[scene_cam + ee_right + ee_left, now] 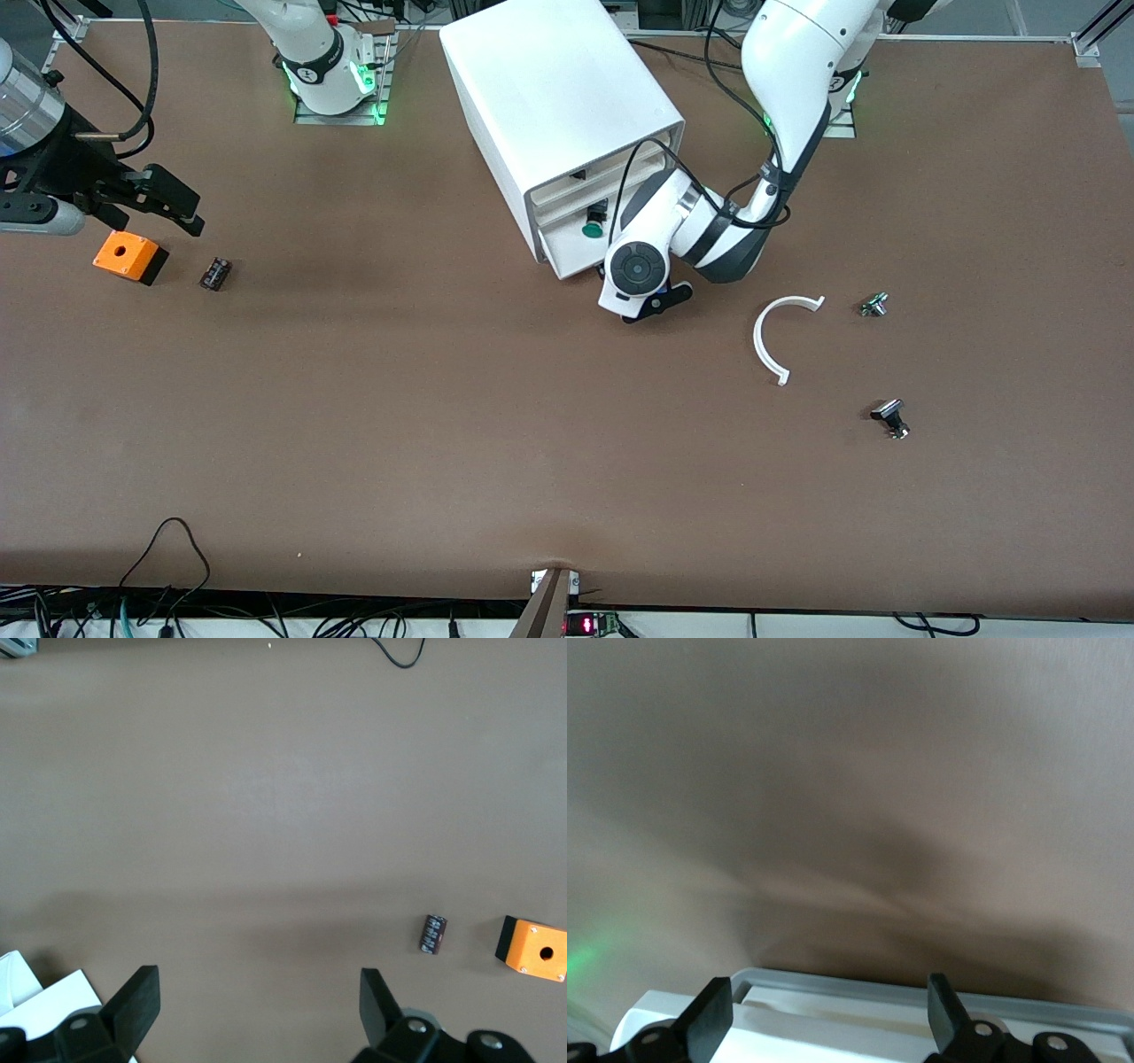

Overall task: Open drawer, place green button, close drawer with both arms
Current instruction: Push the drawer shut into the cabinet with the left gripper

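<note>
The brown counter [443, 425] looks matt and slightly felt-like, its surface dull and even. The big white box cabinet [549, 97] seems smooth plastic with a soft sheen. The round green-capped button [591, 229] looks like glossy plastic. The orange box with a hole [124, 254] appears matt plastic, at nine o'clock from the cabinet. The white curved strip [775, 337] looks like smooth plastic, and the black-capped silver-stemmed piece [891, 416] shows shiny metal.
</note>
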Available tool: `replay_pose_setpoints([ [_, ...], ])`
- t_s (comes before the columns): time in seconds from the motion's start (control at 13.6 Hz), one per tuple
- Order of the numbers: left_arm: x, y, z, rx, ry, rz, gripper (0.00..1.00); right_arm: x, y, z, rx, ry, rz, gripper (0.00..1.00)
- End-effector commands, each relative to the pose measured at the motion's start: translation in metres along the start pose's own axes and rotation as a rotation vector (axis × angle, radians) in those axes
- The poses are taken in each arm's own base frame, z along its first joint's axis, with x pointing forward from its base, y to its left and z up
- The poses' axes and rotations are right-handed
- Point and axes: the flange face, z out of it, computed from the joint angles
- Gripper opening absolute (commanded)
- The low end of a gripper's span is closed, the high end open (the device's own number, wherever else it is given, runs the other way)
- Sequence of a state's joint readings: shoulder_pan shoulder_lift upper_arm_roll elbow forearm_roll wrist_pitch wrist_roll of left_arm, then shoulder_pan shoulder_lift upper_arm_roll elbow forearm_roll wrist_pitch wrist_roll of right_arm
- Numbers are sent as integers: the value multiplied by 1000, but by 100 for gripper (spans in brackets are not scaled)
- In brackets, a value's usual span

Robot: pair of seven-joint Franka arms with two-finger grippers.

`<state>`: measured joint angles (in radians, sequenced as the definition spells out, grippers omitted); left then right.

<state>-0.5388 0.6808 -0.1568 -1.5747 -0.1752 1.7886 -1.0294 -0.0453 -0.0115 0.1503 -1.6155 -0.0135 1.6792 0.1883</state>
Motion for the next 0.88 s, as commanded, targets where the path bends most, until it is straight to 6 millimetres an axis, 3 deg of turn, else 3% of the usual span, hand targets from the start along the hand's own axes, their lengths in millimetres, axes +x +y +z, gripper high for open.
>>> replay_pose_setpoints([
  [0.0,-16,0,6,6,-89,-11,97,-6,12,-6,-38,-3,-55,100],
  [0.15,-20,-3,10,9,-190,-26,97,-13,10,-9,-33,-33,-33,100],
  [0.81,-24,-2,21,23,-269,-49,98,-5,8,-17,-25,-11,-36,100],
])
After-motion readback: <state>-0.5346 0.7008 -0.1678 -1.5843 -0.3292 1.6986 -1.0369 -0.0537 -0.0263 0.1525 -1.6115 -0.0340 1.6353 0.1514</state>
